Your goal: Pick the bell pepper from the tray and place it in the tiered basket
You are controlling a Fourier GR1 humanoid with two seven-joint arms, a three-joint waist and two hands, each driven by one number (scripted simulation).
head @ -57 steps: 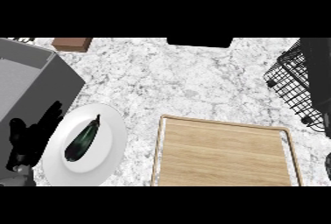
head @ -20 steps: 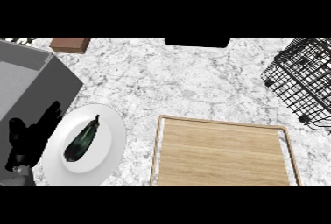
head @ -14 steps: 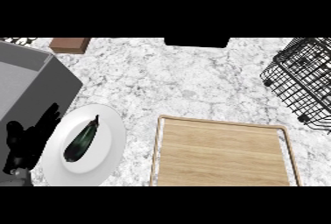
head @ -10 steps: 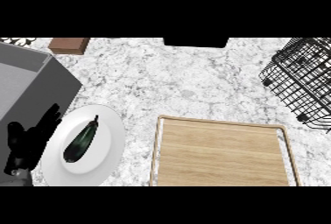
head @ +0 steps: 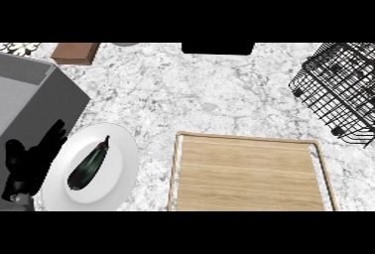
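From the head view, no writing or label is showing anywhere on the marbled desk. The wooden tray is lying at the lower middle with its bare board showing and nothing on it, and no bell pepper can be seen in this view. The black wire tiered basket is standing at the right edge, well apart from the tray, and it is sitting slightly further left and lower in the view than half a second ago. A wide stretch of bare desk is lying open between the tray, the basket and the far edge. A white plate is sitting just left of the tray, carrying a dark green long vegetable. The left hand is resting at the left edge beside the plate, fingers relaxed and upward, grasping nothing. A brown block is lying at the far left edge.
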